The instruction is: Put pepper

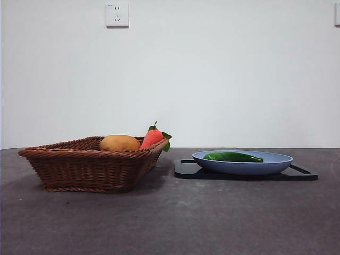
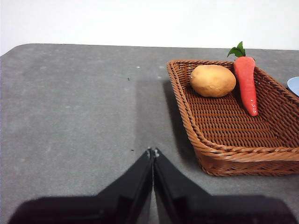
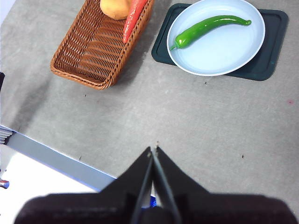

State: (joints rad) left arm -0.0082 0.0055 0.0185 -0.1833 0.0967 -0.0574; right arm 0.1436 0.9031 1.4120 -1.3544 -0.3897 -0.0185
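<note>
The green pepper (image 1: 232, 156) lies flat on a pale blue plate (image 1: 276, 162) at the right of the table. From the right wrist view the pepper (image 3: 208, 28) stretches across the plate (image 3: 219, 56), far from my right gripper (image 3: 153, 150), which is shut and holds nothing. My left gripper (image 2: 153, 151) is also shut and empty, hanging over bare table beside the wicker basket (image 2: 219, 158). Neither arm appears in the front view.
The plate rests on a dark tray (image 1: 191, 171). The wicker basket (image 1: 79, 170) at the left holds a tan potato (image 1: 119, 142) and a red-orange carrot (image 1: 152, 137). The table's front edge (image 3: 56, 158) shows in the right wrist view.
</note>
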